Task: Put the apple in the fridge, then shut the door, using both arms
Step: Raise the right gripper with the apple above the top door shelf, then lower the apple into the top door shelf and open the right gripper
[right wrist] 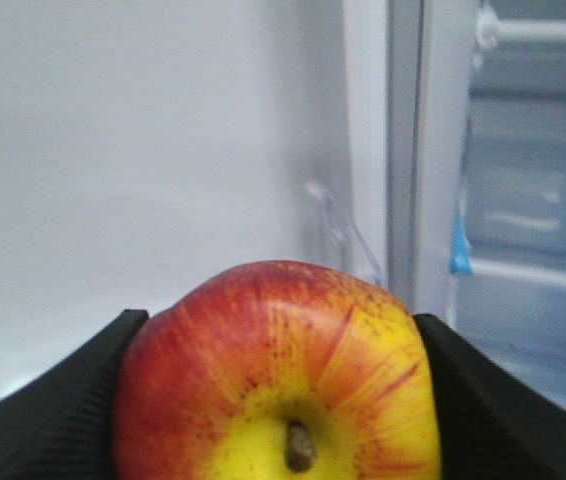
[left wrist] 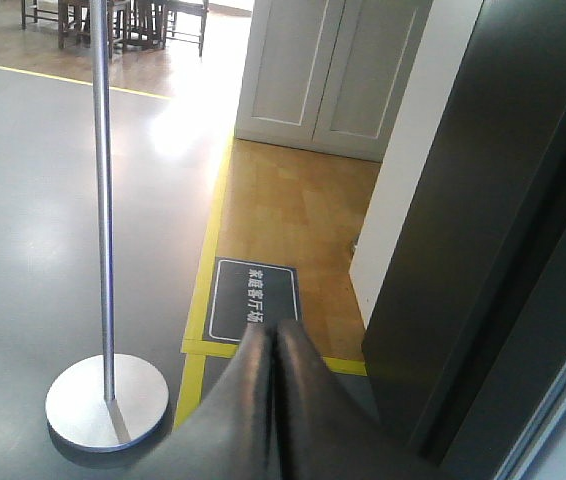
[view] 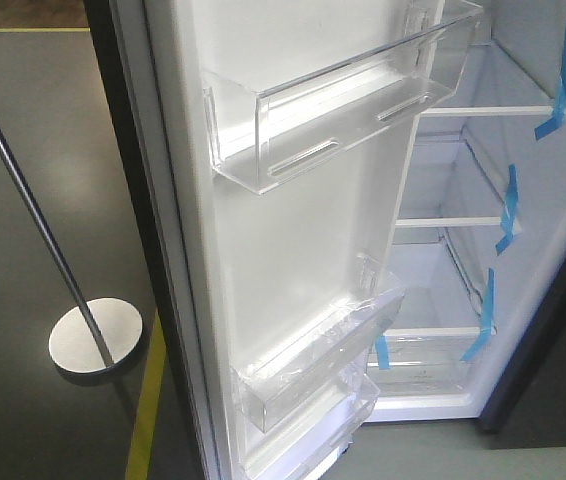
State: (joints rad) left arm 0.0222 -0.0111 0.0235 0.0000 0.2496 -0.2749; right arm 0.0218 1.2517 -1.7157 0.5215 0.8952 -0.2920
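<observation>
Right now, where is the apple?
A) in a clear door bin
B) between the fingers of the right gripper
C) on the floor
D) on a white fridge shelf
B: the right wrist view shows the apple clamped between the black fingers of the right gripper, its stem facing the camera.

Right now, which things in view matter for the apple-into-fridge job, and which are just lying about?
Job:
apple, clamped between the right fingers
fridge, open
door, swung wide
left fingers, shut, empty

Lying about:
pole stand
white cabinet
floor sign
chairs
</observation>
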